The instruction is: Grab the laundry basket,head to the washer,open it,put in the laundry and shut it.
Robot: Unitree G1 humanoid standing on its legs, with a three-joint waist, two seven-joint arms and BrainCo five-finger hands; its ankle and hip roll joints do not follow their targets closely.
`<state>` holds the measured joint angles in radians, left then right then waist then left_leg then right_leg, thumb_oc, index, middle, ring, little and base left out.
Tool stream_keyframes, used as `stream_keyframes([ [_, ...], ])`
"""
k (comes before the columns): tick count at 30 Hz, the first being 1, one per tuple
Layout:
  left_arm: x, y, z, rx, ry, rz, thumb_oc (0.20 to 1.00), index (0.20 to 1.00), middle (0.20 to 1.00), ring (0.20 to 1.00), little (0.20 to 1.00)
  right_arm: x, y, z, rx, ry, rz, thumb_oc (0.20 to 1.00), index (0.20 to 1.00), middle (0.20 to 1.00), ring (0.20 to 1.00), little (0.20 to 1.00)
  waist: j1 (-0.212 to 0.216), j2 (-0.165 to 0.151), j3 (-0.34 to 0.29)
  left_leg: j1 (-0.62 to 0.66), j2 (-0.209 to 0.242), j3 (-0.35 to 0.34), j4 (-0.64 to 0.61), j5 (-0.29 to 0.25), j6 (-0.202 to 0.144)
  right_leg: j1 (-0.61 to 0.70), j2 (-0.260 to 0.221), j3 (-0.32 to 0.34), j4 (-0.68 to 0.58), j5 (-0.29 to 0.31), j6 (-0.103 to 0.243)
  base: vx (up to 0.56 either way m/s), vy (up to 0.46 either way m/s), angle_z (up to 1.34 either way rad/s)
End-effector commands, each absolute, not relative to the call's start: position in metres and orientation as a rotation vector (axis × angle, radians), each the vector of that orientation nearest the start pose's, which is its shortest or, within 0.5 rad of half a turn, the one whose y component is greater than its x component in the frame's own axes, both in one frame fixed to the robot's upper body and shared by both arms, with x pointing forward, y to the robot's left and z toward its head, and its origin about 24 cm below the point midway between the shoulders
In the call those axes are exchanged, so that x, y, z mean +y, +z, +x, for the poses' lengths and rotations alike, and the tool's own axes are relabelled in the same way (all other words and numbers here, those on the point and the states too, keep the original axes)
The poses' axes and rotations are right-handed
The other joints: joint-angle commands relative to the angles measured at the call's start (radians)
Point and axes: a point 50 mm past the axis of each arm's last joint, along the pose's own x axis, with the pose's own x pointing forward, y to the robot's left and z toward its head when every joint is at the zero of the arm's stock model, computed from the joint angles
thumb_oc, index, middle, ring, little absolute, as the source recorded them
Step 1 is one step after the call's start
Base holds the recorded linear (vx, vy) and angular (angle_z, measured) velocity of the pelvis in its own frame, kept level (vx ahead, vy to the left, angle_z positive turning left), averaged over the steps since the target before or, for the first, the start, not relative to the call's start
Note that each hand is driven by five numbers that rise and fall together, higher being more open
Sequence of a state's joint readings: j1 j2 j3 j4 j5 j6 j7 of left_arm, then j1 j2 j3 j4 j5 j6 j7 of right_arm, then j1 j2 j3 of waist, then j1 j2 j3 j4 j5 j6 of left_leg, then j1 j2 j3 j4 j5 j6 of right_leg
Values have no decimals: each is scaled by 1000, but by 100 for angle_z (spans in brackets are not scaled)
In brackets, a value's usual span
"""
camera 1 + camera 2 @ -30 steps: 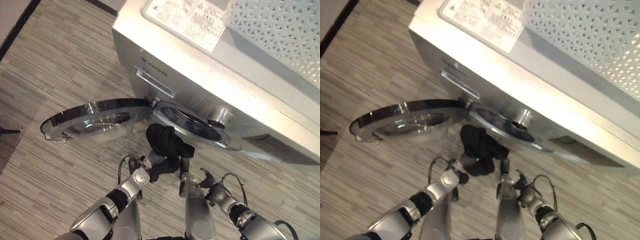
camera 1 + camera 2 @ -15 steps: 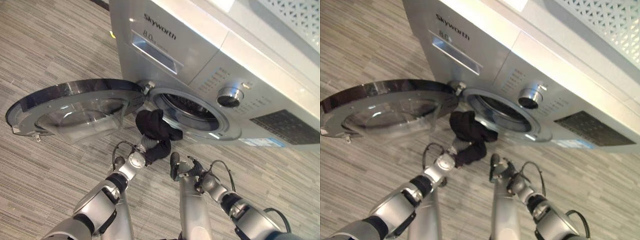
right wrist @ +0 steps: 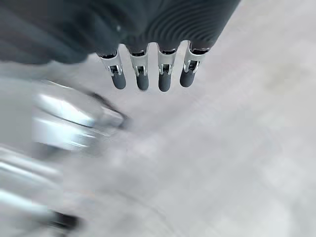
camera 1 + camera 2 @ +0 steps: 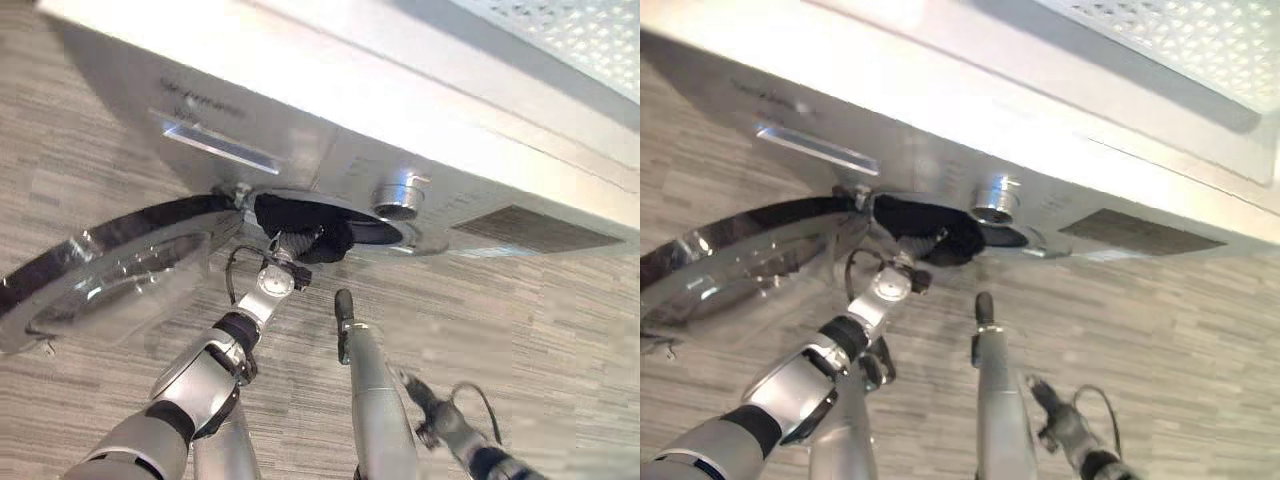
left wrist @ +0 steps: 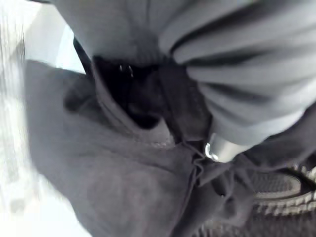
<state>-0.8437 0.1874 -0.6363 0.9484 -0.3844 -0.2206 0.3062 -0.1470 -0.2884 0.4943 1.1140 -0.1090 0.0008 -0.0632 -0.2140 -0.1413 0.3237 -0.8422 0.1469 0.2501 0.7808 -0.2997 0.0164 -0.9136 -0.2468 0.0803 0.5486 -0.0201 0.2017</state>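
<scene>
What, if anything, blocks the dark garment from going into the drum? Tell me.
Nothing visible does. The washer door is swung wide open to the robot's left, and the left hand has the dark garment right at the drum opening. The right hand hangs idle, lower down.

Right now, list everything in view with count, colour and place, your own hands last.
Washer: one, silver, ahead across the top of the head views.
Washer door: one, dark-rimmed glass, swung open to the left.
Control knob: one, silver, right of the opening.
Laundry: one dark bundle, at the mouth of the drum.
Basket: one, white perforated, on top of the washer.
Floor: grey striped planks.
Left hand: at the drum opening, fingers buried in the laundry.
Right hand: fingers straight, low over the floor.
</scene>
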Motion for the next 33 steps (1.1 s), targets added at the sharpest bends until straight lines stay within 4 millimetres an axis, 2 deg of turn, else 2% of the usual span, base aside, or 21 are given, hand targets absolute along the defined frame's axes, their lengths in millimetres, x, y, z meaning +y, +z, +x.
stream_keyframes([
  [1,53,111,372,-201,-230,190,200,200,200,200,200,-231,-154,111,1140,336,-777,1000,1000,1000,1000,1000,-17,54,41,33,57,-75,-14,-75,-59,-52,-96,-136,-69,112,29,-6,53,-38],
  [4,48,109,370,-189,-242,156,200,200,200,200,200,-228,-156,104,1158,326,-735,1000,1000,1000,1000,1000,-25,58,64,39,59,-58,6,-87,-47,-45,-123,-172,-69,128,30,16,8,-18],
  [7,46,110,369,-173,-227,72,200,200,200,200,200,-225,-156,105,1149,318,-711,1000,1000,1000,1000,1000,-34,54,76,40,64,-49,19,-91,-47,-41,-126,-171,-79,133,33,27,-20,-12],
  [8,37,118,369,-172,-218,-58,200,200,200,200,200,-219,-156,107,1130,330,-701,1000,1000,1000,1000,1000,-45,50,87,41,69,-44,22,-90,-54,-45,-129,-169,-83,134,35,26,-32,-7],
  [10,31,122,368,-174,-220,-110,200,200,200,200,200,-217,-156,106,1127,341,-702,1000,1000,1000,1000,1000,-49,47,89,39,72,-44,23,-90,-58,-47,-129,-169,-88,133,35,17,-26,-6],
  [11,24,130,361,-204,-200,-218,200,200,200,200,200,-249,-153,85,1170,312,-792,1000,1000,1000,1000,1000,-70,36,99,33,80,-39,22,-91,-68,-53,-125,-169,-97,134,36,-2,-5,-3],
  [12,24,130,361,-204,-199,-219,200,200,200,200,200,-249,-153,85,1172,312,-793,1000,1000,1000,1000,1000,-71,37,97,32,80,-39,23,-91,-68,-54,-125,-169,-97,133,36,0,0,0],
  [13,11,160,363,-268,-203,-324,200,200,200,200,200,-261,-156,62,1260,281,-847,1000,1000,1000,1000,1000,-104,15,101,18,95,-34,29,-95,-74,-70,-109,-161,-100,131,37,0,0,0],
  [14,9,172,362,-303,-200,-345,200,200,200,200,200,-264,-156,54,1276,275,-857,1000,1000,1000,1000,1000,-114,9,100,-1,101,-35,44,-97,-76,-83,-100,-154,-97,130,36,-9,28,-10],
  [15,9,172,362,-303,-200,-345,200,200,200,200,200,-264,-156,54,1276,275,-857,1000,1000,1000,1000,1000,-114,9,99,-1,101,-35,44,-98,-76,-84,-100,-154,-97,130,36,5,-11,-19],
  [16,11,188,361,-360,-186,-381,200,200,200,200,200,-270,-157,37,1330,269,-862,1000,1000,1000,1000,1000,-130,1,100,-31,115,-38,65,-104,-80,-109,-87,-144,-91,129,35,5,-27,-26],
  [17,13,193,362,-382,-177,-375,200,200,200,200,200,-273,-157,31,1353,263,-863,1000,1000,1000,1000,1000,-136,0,93,-51,125,-38,76,-107,-84,-124,-79,-139,-87,127,35,14,-42,-21],
  [20,26,202,369,-413,-132,-359,200,200,200,200,200,-279,-156,28,1373,237,-865,1000,1000,1000,1000,1000,-145,-2,84,-82,139,-41,93,-109,-91,-155,-67,-129,-76,123,32,26,-34,-22],
  [21,44,213,377,-442,-66,-352,200,200,200,200,200,-283,-155,29,1380,217,-872,1000,1000,1000,1000,1000,-148,-2,74,-109,155,-40,113,-112,-100,-182,-60,-127,-61,118,29,25,-22,-13],
  [23,52,218,381,-455,-39,-354,200,200,200,200,200,-285,-154,30,1380,212,-877,1000,1000,1000,1000,1000,-149,0,65,-126,163,-44,125,-115,-104,-199,-55,-127,-50,116,28,50,-71,-13],
  [24,64,233,383,-500,-1,-364,200,200,200,200,200,-283,-154,34,1367,194,-850,1000,1000,1000,1000,1000,-149,2,56,-149,172,-53,133,-114,-111,-218,-48,-123,-40,112,26,77,-109,-6],
  [26,73,247,386,-540,29,-363,200,200,200,200,200,-281,-154,42,1343,192,-837,1000,1000,1000,1000,1000,-151,4,44,-168,183,-55,140,-113,-117,-240,-42,-128,-31,110,25,64,-85,8],
  [28,87,260,389,-587,66,-287,200,200,200,200,200,-279,-154,51,1304,187,-827,1000,1000,1000,1000,1000,-151,6,36,-184,185,-64,139,-109,-121,-255,-31,-130,-28,110,23,33,-61,7],
  [29,87,260,389,-588,67,-286,200,200,200,200,200,-278,-154,52,1303,188,-827,1000,1000,1000,1000,1000,-152,5,36,-186,185,-64,140,-109,-121,-256,-30,-130,-28,110,22,32,-36,3],
  [31,104,262,388,-638,112,-161,200,200,200,200,200,-272,-154,62,1254,211,-817,1000,1000,1000,1000,1000,-140,9,30,-186,182,-71,127,-104,-122,-264,-17,-130,-39,113,17,62,-72,2],
  [33,106,262,387,-648,126,-143,200,200,200,200,200,-269,-154,65,1237,213,-805,1000,1000,1000,1000,1000,-136,9,29,-185,179,-71,124,-104,-121,-262,-13,-132,-41,113,14,36,-46,-1],
])
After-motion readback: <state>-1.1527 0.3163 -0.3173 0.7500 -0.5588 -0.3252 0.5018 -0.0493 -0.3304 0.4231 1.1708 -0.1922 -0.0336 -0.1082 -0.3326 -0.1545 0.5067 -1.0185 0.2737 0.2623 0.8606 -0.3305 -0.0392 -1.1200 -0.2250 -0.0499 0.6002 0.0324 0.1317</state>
